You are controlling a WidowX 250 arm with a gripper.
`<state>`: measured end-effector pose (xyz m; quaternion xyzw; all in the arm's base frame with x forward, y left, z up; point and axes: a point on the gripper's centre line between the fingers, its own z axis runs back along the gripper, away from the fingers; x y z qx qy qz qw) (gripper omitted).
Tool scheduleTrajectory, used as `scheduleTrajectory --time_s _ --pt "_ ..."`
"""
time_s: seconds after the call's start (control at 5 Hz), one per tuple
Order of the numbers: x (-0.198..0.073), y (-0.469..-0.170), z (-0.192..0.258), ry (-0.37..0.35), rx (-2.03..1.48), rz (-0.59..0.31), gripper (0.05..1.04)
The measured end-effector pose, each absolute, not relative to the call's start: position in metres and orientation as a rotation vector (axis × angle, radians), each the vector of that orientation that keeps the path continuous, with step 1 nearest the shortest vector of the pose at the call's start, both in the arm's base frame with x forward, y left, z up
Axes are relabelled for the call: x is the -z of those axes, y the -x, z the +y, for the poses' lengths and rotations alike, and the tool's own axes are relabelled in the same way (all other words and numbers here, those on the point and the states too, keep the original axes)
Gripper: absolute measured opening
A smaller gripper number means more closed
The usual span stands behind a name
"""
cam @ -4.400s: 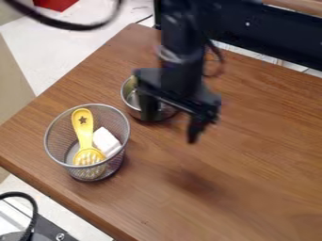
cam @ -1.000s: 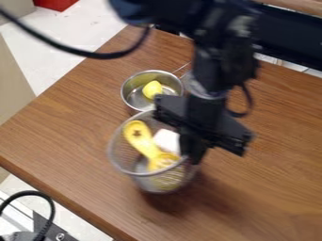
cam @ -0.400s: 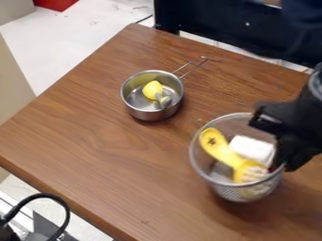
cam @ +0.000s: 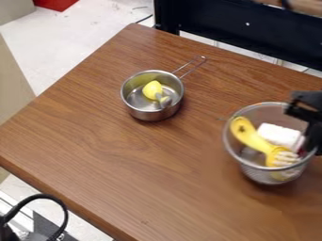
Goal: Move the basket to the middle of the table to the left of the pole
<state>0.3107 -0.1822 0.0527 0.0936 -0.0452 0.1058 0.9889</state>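
At the right edge of the camera view is my black gripper (cam: 309, 123), over the right rim of the mesh basket (cam: 252, 168); it is closed on the rim. The round wire basket is at the table's right side and holds a yellow brush (cam: 252, 136) and a white block (cam: 280, 136). To its upper left, a metal pot (cam: 149, 114) stands on the wooden table (cam: 125, 164), with a yellow object (cam: 152, 89) and a small grey-green piece inside.
The pot's thin handle (cam: 192, 67) points to the upper right. A black beam (cam: 239, 28) runs behind the table's far edge. At the lower left, a black cable (cam: 47, 196) curves beside the table's near edge.
The basket has moved from the left side of the table to the right, with my gripper at its rim. The brush and white block moved along inside it. The pot has stayed in place.
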Motion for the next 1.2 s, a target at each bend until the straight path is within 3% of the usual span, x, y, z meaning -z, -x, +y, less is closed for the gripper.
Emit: scheduleTrajectory --time_s 0.6,0.8,1.2 --pt "-0.036 -0.333 -0.195 -0.163 -0.253 -0.093 0.077" --pt "-0.035 -0.333 -0.197 -0.165 -0.261 -0.08 0.223" --pt "-0.032 -0.332 -0.193 -0.136 -0.31 -0.05 0.773"
